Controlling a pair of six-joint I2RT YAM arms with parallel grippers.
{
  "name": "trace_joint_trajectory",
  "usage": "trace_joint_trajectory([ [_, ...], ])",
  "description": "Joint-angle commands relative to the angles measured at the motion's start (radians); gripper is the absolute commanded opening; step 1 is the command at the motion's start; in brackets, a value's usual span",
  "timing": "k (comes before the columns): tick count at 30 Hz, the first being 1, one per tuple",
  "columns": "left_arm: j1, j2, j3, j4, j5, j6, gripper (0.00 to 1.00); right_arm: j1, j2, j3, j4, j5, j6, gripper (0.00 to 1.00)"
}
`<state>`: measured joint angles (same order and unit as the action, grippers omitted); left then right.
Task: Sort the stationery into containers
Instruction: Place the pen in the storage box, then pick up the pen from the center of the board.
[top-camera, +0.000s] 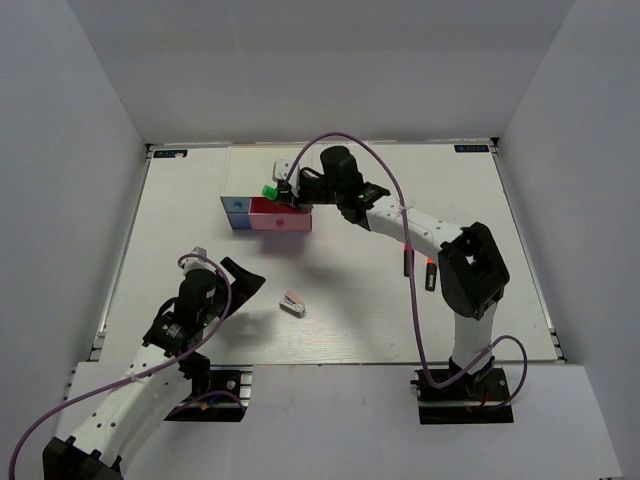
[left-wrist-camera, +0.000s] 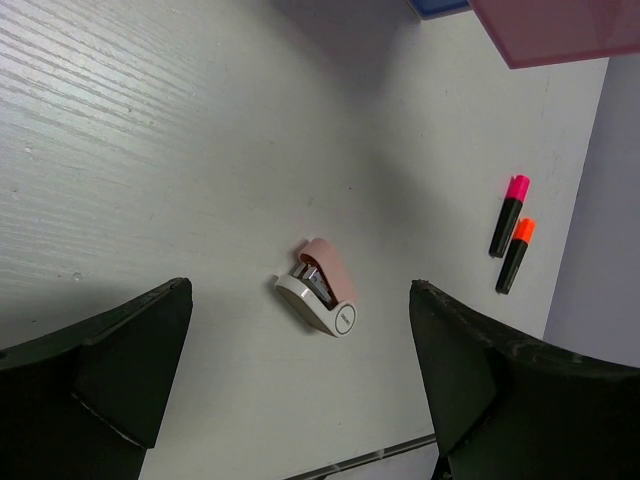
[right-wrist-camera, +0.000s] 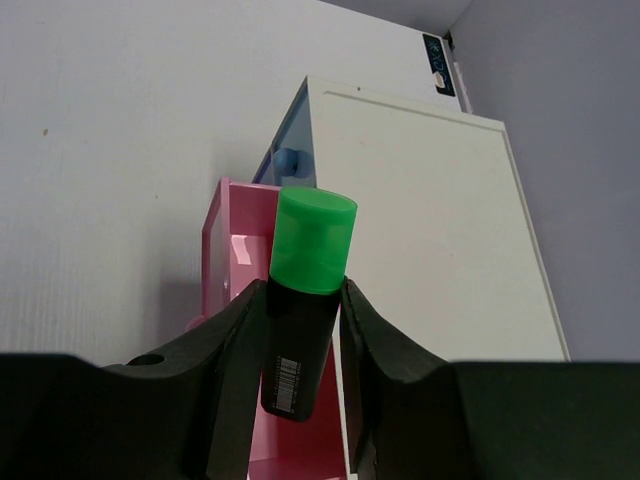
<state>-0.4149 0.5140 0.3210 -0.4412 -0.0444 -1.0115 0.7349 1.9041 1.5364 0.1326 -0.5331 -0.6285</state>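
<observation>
Our right gripper (right-wrist-camera: 300, 302) is clamping the green-capped highlighter (right-wrist-camera: 313, 240) over the pink drawer (right-wrist-camera: 218, 250) — our left gripper (left-wrist-camera: 300, 300) is gaping open to the left of the stapler (left-wrist-camera: 324, 292).

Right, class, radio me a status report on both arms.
Left gripper open to the left of stapler. Right gripper shut on green-capped highlighter, at open pink drawer. Nothing blocking.

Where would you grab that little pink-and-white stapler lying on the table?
Across its two long sides, near the middle, coming straight down from above. The stapler lies low on the table with bare space around it, and its width is much narrower than its length.
</observation>
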Motion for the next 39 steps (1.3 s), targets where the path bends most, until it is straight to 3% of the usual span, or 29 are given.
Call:
trace_joint_trajectory([
  [1, -0.004, -0.002, -0.003, 0.010, 0.005, -0.002, 1.00, -0.006, 0.007, -0.015, 0.030, 0.007, 0.003, 0.37],
  [5, -0.004, -0.011, -0.003, 0.010, 0.005, -0.002, 1.00, -0.008, 0.004, -0.019, 0.028, 0.021, 0.007, 0.56],
  [11, -0.004, -0.011, -0.003, 0.010, 0.005, -0.002, 1.00, -0.022, -0.043, -0.035, 0.051, 0.035, 0.056, 0.62],
  [14, -0.004, -0.002, -0.013, 0.019, 0.005, -0.002, 1.00, -0.040, -0.115, -0.067, 0.105, 0.053, 0.123, 0.57],
  [17, -0.004, -0.002, -0.013, 0.041, 0.014, -0.002, 1.00, -0.060, -0.190, -0.119, 0.145, 0.137, 0.212, 0.38],
  [18, -0.004, -0.002, -0.022, 0.054, 0.023, -0.002, 1.00, -0.074, -0.224, -0.151, 0.148, 0.207, 0.231, 0.27],
  [21, -0.004, 0.011, -0.031, 0.091, 0.035, -0.002, 1.00, -0.101, -0.280, -0.189, 0.077, 0.318, 0.361, 0.08],
  [26, 0.005, 0.044, -0.074, 0.215, 0.124, -0.062, 1.00, -0.209, -0.390, -0.301, -0.131, 0.358, 0.480, 0.01],
  [27, 0.016, 0.055, -0.104, 0.311, 0.150, -0.062, 1.00, -0.244, -0.424, -0.327, -0.172, 0.355, 0.501, 0.05],
  [28, 0.016, 0.055, -0.118, 0.367, 0.197, -0.062, 1.00, -0.261, -0.439, -0.405, -0.207, 0.352, 0.513, 0.18],
  [30, 0.016, 0.105, -0.129, 0.485, 0.244, -0.062, 1.00, -0.342, -0.502, -0.452, -0.273, 0.357, 0.533, 0.33],
  [31, -0.004, 0.139, -0.102, 0.486, 0.244, -0.032, 0.98, -0.365, -0.514, -0.510, -0.306, 0.354, 0.546, 0.45],
  [36, -0.042, 0.440, 0.172, 0.475, 0.423, 0.102, 0.84, -0.549, -0.557, -0.591, -0.427, 0.343, 0.541, 0.52],
  [39, -0.102, 0.616, 0.376, 0.400, 0.410, 0.212, 0.81, -0.647, -0.548, -0.607, -0.510, 0.306, 0.546, 0.52],
])
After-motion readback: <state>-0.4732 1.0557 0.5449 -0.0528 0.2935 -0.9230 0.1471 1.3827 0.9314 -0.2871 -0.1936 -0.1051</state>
